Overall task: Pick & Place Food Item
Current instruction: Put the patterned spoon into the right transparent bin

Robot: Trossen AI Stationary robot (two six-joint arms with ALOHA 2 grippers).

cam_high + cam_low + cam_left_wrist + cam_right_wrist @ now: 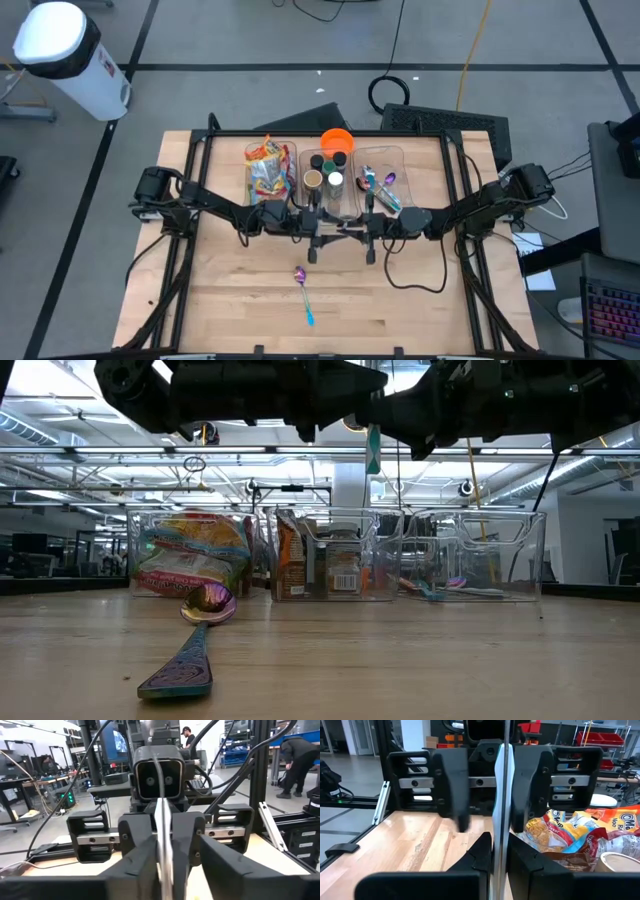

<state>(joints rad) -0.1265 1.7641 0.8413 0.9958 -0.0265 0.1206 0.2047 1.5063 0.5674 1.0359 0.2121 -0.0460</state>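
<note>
My two grippers face each other, level, above the table's middle. My right gripper (354, 228) (500, 857) is shut on a thin utensil (500, 795), seen edge-on and standing upright; its teal end (373, 460) hangs below the arms. My left gripper (334, 228) (167, 870) is open, with its fingers (452, 785) on either side of the utensil and not touching it. Snack bags (267, 170) lie in the left clear bin (290, 150). Jars (325, 175) stand in the middle bin. My right gripper pinches the utensil's thin shaft (500, 837) between its two fingers, partway along its length. The fingers come level from the table's right side and lie across it. The utensil stands upright, lifted well clear of the table.
An iridescent spoon (302, 288) (195, 645) lies flat on the bare wood near the front. The right bin (385, 185) holds more utensils. An orange bowl (337, 140) sits behind the bins. People stand in the room beyond the table (295, 755).
</note>
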